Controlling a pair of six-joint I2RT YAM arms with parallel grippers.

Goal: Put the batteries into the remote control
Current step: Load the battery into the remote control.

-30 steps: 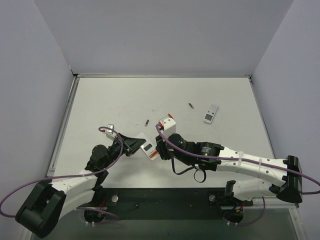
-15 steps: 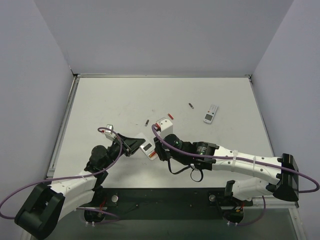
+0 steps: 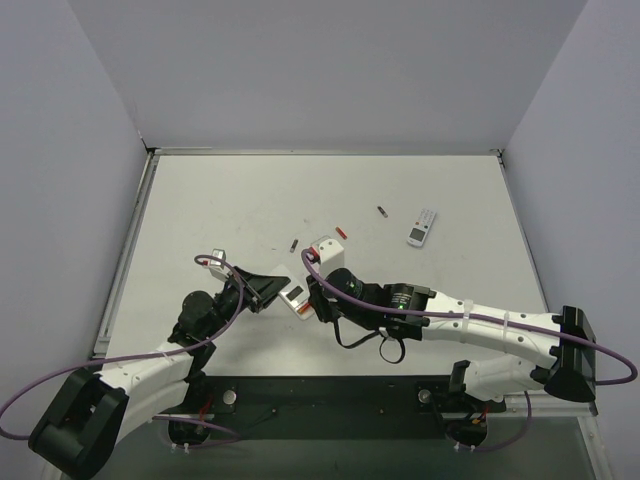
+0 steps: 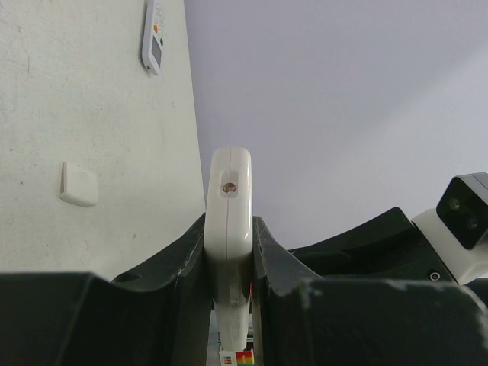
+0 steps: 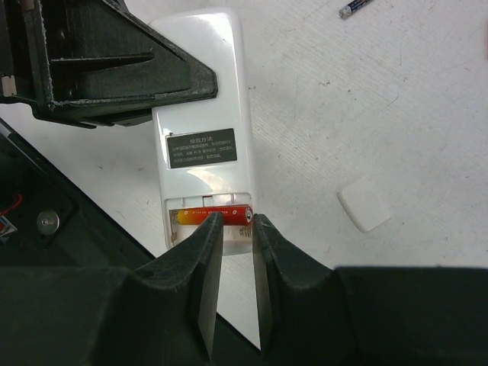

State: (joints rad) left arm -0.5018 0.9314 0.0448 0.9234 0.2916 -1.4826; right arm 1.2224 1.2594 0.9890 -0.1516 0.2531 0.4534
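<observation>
- The left gripper point(image 4: 229, 242) has its jaws closed tight on the flat front and back of the remote control point(image 4: 229, 183). It holds the remote near the front of the table point(image 3: 230, 200), in the space between the two arms.
- The remote's plain white back is turned up toward the right wrist. A grey label sits at its middle, and the battery bay stands open at the end nearer that wrist.
- One red battery point(image 5: 194, 216) lies lengthwise across the open bay.
- The right gripper point(image 5: 238, 229) is down at the bay with its jaws only a narrow slit apart. One finger crosses the battery's middle and the other sits just past its end. From here I cannot tell whether the fingers pinch the battery or only rest at it.
- The second red battery point(image 3: 341, 232) lies loose on the table farther back, beyond the right wrist and apart from the remote.
- A small white square cover point(image 5: 366, 204) lies flat on the table near the remote.
- One dark cylinder point(image 3: 293, 244) rests behind the remote, and another dark cylinder point(image 3: 381, 211) lies farther back to the right.
- The white-faced remote point(image 3: 422, 227) lies just beside that farther cylinder, well away from both grippers.
</observation>
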